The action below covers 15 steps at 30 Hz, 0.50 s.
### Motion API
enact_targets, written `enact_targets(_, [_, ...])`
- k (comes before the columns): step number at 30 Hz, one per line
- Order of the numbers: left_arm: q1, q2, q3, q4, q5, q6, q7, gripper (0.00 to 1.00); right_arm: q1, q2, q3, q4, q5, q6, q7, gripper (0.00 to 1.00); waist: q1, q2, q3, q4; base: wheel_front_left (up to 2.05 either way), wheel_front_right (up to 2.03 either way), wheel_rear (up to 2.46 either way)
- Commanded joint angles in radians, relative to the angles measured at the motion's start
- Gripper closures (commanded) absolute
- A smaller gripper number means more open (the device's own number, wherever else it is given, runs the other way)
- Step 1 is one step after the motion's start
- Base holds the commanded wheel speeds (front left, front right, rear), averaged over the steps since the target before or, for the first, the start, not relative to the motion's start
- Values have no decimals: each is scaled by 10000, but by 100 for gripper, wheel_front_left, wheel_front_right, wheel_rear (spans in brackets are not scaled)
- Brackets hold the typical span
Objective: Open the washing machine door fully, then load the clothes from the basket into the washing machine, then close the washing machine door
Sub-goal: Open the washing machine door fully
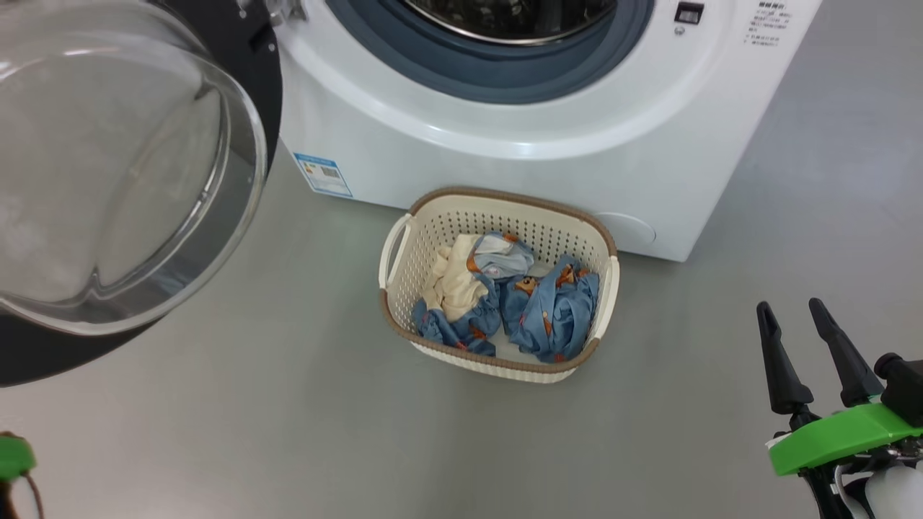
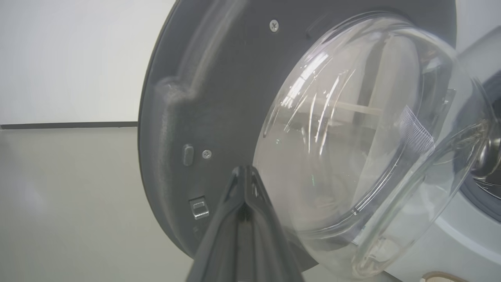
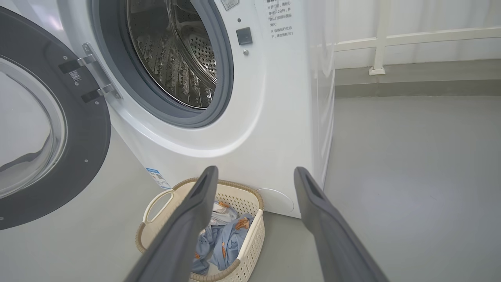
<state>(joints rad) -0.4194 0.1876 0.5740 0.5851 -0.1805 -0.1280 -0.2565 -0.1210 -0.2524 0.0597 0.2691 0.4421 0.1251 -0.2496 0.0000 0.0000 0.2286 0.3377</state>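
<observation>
Cream perforated basket (image 1: 505, 196), brown-rimmed, holds crumpled blue printed and cream clothes (image 1: 548, 310) on the floor (image 1: 288, 432) before the white washing machine (image 1: 505, 166), whose black-ringed glass door (image 1: 108, 180) stands open; left tool (image 2: 244, 184) pinched together, right tool (image 1: 789, 305) spread wide, empty.

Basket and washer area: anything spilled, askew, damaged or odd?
Nothing stands out. The cream perforated plastic basket sits upright before the white front-loading washing machine; the light blue and cream clothes lie wholly inside it; the round black-ringed glass door hangs open, intact.
</observation>
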Motion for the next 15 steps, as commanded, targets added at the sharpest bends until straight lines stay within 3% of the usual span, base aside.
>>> enact_targets(1, [306, 358, 82, -469, 69, -15, -53, 100, 86, -107, 227, -179, 111, 56, -122, 0, 0, 0, -403, 56, 0, 0, 0])
enact_targets(5, [907, 104, -750, -1058, -500, -22, -53, 100, 219, -49, 286, -137, 171, 56, -122, 0, 0, 0, -740, 42, 0, 0, 0])
enact_targets(7, [1267, 113, -1210, -1359, -746, -23, -53, 89, 304, -33, 295, -134, 197, 56, -122, 0, 0, 0, -902, 20, 0, 0, 0])
enact_targets(8, [1467, 111, -1446, -1519, -819, -24, -53, 80, 345, -26, 294, -139, 207, 56, -122, 0, 0, 0, -974, -3, 0, 0, 0])
enact_targets(9, [1830, 71, -1757, -1870, -965, -24, -53, 56, 425, -6, 277, -147, 217, 56, -122, 0, 0, 0, -1103, -52, 0, 0, 0])
enact_targets(10, [2001, 51, -1909, -2010, -1026, -25, -53, 41, 459, 9, 283, -150, 219, 56, -122, 0, 0, 0, -1161, -90, 0, 0, 0])
enact_targets(11, [2147, 10, -2071, -2144, -1138, -25, -53, 13, 491, 19, 280, -154, 222, 56, -122, 0, 0, 0, -1201, -125, 0, 0, 0])
enact_targets(12, [2290, -16, -2275, -2268, -1223, -25, -53, 0, 518, 31, 264, -164, 218, 56, -122, 0, 0, 0, -1245, -163, 0, 0, 0])
enact_targets(15, [2672, -29, -2909, -2496, -1419, -25, -53, 0, 606, 70, 238, -174, 235, 56, -122, 0, 0, 0, -1359, -315, 0, 0, 0])
